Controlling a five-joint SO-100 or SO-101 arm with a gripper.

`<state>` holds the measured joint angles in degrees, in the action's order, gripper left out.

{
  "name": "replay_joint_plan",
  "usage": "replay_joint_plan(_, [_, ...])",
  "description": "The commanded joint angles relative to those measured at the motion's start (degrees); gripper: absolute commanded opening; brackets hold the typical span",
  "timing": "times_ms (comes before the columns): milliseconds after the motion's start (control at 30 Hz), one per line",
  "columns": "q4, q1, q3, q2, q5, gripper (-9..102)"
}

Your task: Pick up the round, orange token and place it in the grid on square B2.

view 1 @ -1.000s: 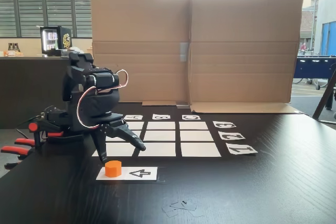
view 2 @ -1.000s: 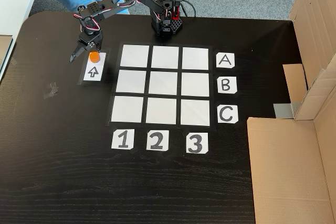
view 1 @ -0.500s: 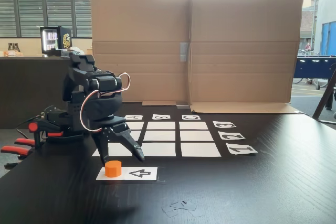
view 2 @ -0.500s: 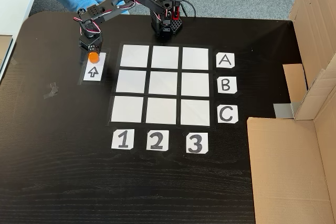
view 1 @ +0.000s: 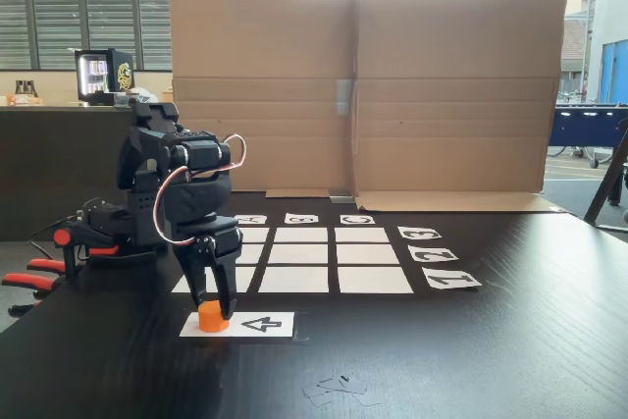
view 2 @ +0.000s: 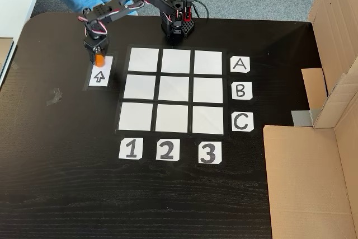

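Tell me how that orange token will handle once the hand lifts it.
The token looks like solid plastic, so probably stiff and light. Its flat top and squat shape suggest it won't tip when standing. Its round sides could slip between the hand's narrow fingers.

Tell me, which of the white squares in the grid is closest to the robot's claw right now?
The corner cell in row A, column 1: it lies right beside the gripper over the token.

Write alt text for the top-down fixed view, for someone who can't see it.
A black robot arm's gripper is down over a small orange token at the top of a white arrow strip, left of a three-by-three grid of white squares on a dark table. Labels A, B, C run down the grid's right; 1, 2, 3 run below. All nine squares are empty.
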<state>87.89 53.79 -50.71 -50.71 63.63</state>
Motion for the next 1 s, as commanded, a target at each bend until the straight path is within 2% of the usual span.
replay_joint_plan(0, [-0.1, -0.4, 0.3, -9.0, -0.2, 0])
replay_joint_plan(167, [-0.4, -2.0, -3.5, -20.1, -1.3, 0])
replay_joint_plan(333, [0.3, -8.7, -8.2, -31.1, -1.5, 0])
replay_joint_plan(567, [0.3, -25.0, -20.3, -48.1, 0.4, 0])
replay_joint_plan(667, [0.6, -32.9, -22.9, -53.3, 4.0, 0])
replay_joint_plan(967, [1.2, -50.1, -31.6, -57.1, 15.6, 0])
